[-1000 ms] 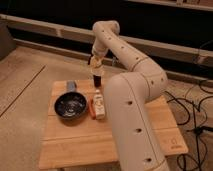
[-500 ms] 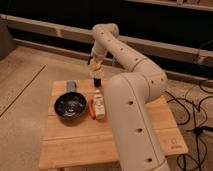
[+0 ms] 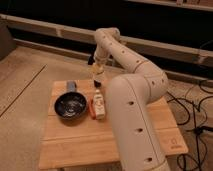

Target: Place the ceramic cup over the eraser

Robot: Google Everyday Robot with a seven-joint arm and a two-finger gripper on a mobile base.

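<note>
Hand [image 3: 98,66] hangs above bench [image 3: 75,140] at 12 o'clock of black bowl [image 3: 70,106]; whether open or closed cannot be told.

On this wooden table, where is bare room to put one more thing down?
The front of the table, between the black bowl and the near edge, is bare. The right side lies behind the arm, so I cannot tell. It is crowded at the back: bowl, white bottle, and the gripper above the far edge.
</note>
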